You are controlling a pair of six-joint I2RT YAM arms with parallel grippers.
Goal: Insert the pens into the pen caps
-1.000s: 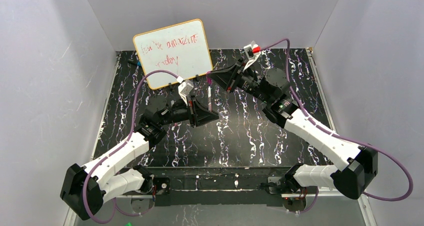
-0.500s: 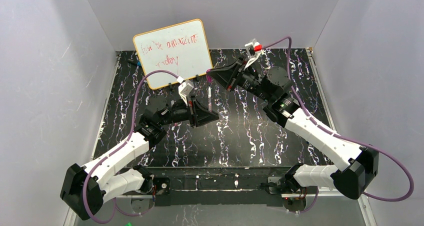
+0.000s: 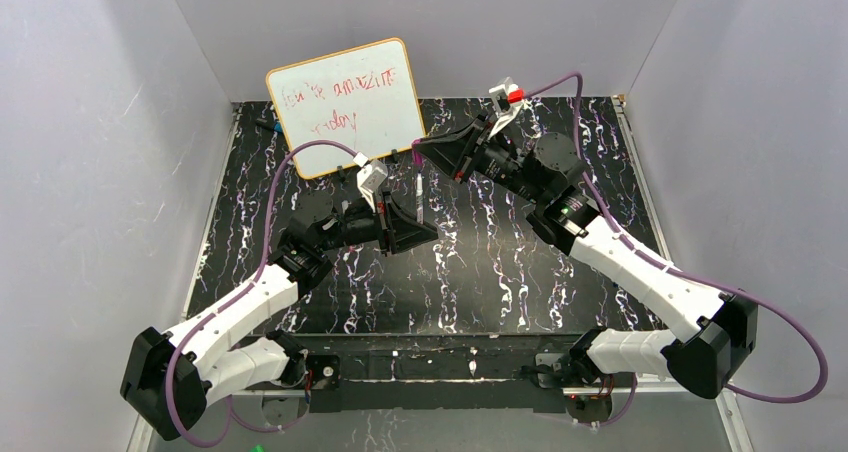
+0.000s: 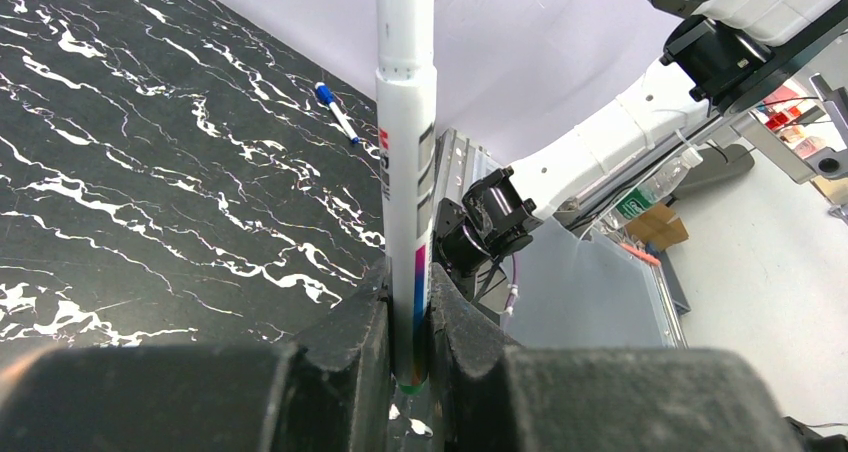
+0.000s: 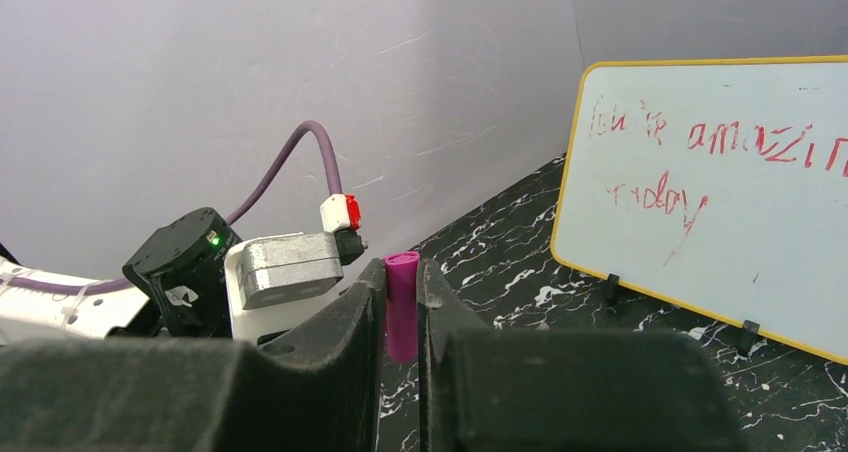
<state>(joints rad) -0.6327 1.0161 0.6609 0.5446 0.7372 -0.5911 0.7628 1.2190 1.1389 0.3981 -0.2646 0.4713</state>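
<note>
Left gripper clamped on 1 white pen, center of overhead view. Right gripper pinches 1 pink cap just above it in frame, likely lined up for capping.

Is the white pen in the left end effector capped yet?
Not capped. The right wrist view shows the magenta cap clamped alone in the right end effector, with no white pen in it.
</note>
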